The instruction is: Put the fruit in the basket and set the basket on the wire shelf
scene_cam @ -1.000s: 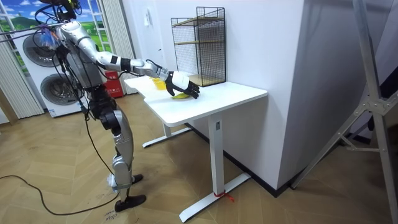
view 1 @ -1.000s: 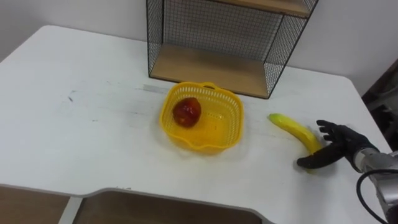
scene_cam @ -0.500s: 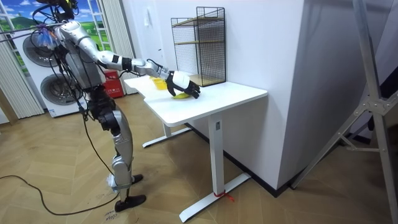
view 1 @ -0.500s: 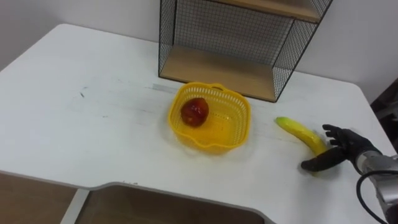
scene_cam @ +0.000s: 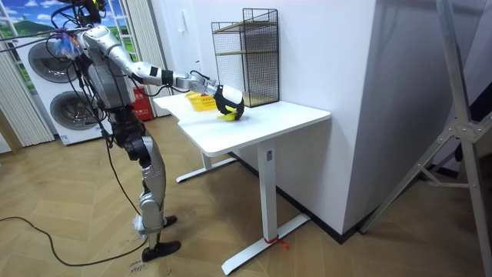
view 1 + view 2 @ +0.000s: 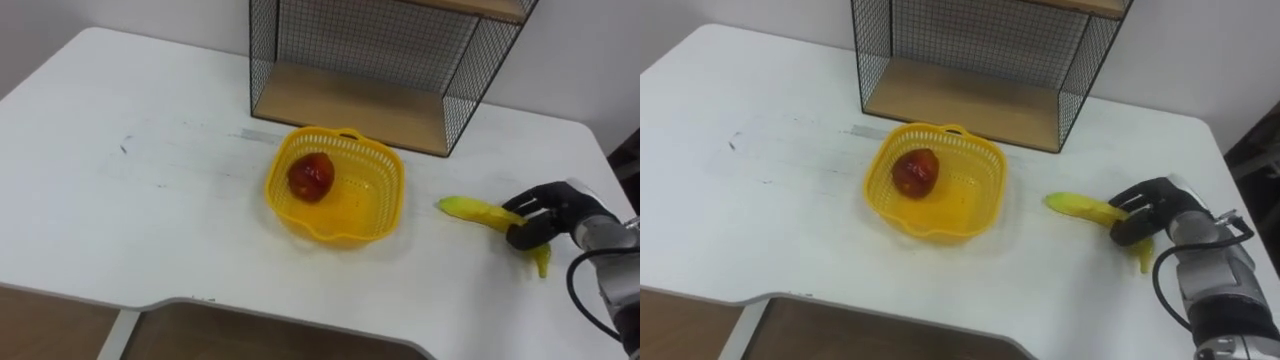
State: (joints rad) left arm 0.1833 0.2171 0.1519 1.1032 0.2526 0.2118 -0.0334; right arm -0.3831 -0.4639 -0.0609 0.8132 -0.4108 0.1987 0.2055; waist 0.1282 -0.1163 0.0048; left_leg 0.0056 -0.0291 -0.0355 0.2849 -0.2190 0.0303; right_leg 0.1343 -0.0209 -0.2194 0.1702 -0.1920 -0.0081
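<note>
Yellow curved banana [image 6: 478, 211], seen against the white worktop [image 6: 150, 200] beside the yellow plastic basket [image 6: 398, 185] holding a red apple [image 6: 311, 176], is now clasped by the right hand [image 6: 545, 215], open moments ago; whether it is lifted I cannot tell.

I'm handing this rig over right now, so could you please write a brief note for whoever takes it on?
Right robot hand: shut round the banana, near the right side of the table, to the right of the yellow basket. I cannot tell whether the banana is lifted.
Things: the yellow basket stands on the table in front of the wire shelf, and the red apple lies in it.
Done: apple in the basket, banana grasped.
Left: put the banana in the basket, then set the basket on the wire shelf.
</note>
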